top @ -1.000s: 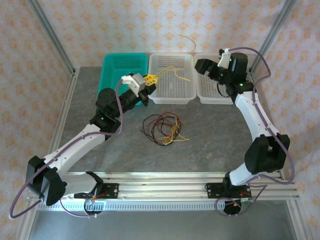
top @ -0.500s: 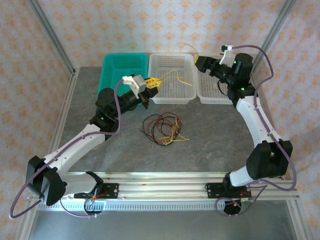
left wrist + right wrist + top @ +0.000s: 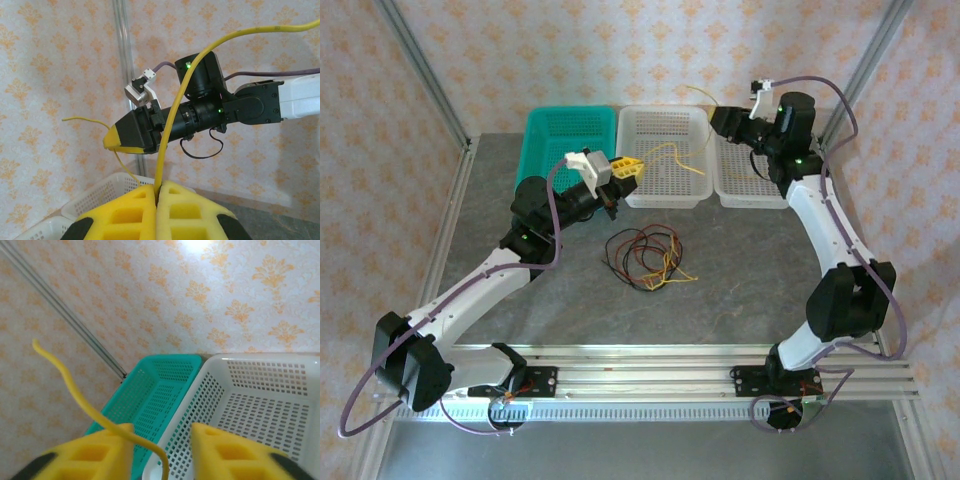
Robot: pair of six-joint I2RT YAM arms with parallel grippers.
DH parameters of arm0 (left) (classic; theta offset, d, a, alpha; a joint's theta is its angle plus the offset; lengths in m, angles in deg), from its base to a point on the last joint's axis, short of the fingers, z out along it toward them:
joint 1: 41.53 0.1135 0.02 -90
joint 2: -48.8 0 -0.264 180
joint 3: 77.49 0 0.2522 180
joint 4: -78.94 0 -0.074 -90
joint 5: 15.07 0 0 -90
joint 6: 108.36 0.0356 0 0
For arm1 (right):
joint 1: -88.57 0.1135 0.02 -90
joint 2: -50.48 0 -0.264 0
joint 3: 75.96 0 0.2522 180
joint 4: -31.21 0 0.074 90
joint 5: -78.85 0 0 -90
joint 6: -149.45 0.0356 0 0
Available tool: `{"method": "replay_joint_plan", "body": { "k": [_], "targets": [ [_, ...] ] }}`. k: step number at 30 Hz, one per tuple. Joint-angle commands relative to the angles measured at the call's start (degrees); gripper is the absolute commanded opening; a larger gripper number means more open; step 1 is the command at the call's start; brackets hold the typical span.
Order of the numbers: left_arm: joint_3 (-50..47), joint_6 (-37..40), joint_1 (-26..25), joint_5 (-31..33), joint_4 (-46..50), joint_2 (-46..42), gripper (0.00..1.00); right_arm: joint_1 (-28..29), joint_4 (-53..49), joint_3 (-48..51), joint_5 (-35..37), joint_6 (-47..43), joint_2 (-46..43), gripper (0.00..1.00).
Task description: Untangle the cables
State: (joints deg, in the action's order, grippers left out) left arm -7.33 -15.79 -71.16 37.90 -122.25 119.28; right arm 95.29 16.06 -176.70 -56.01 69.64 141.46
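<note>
The left gripper (image 3: pixel 624 166) is positioned over the left rim of the middle white basket (image 3: pixel 650 130), just beside the teal basket (image 3: pixel 555 135). In the left wrist view its yellow pads (image 3: pixel 125 215) are seen pressed fully together, with a yellow cable (image 3: pixel 172 115) clamped in the seam between them. From there the cable (image 3: pixel 670 147) is seen arching above the middle basket in the top view.

The right gripper (image 3: pixel 718 122) is raised over the gap between the middle basket and the right white basket (image 3: pixel 750 185). In the right wrist view its jaws (image 3: pixel 161 430) are partly open and closing. A yellow strand (image 3: pixel 75 390) is draped across one pad and is not pinched. Whether this is the same cable cannot be told.

The cable tangle (image 3: pixel 642 255), made of red, black and yellow loops, is found on the grey desk (image 3: pixel 750 280), near the baskets and apart from both grippers
</note>
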Motion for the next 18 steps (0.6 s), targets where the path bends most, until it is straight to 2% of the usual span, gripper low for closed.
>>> {"method": "replay_joint_plan", "body": {
  "k": [1, 6, 10, 13, 18],
  "targets": [
    [1.7, -2.3, 0.0, 1.2, 0.0, -0.2, 0.00, 2.0, -2.6, -2.4, 3.4, -6.1, -1.6, 0.19],
    [8.5, -10.1, 0.4, 3.4, 6.7, 3.5, 0.00, 6.4, -4.3, -0.5, 9.8, -12.6, -4.5, 0.00],
    [18.4, -14.3, 0.8, 2.6, 16.7, 9.0, 0.00, 12.7, -6.5, 0.6, 18.1, -20.8, -6.8, 0.00],
    [25.0, -17.6, 1.2, 5.4, 24.2, 12.8, 0.00, 17.1, -4.9, 3.9, 24.8, -24.9, -8.9, 0.00],
    [32.1, -22.6, 2.2, 8.9, 31.1, 17.8, 0.00, 20.8, -1.0, 9.1, 27.3, -26.1, -11.7, 0.00]
  ]
}}
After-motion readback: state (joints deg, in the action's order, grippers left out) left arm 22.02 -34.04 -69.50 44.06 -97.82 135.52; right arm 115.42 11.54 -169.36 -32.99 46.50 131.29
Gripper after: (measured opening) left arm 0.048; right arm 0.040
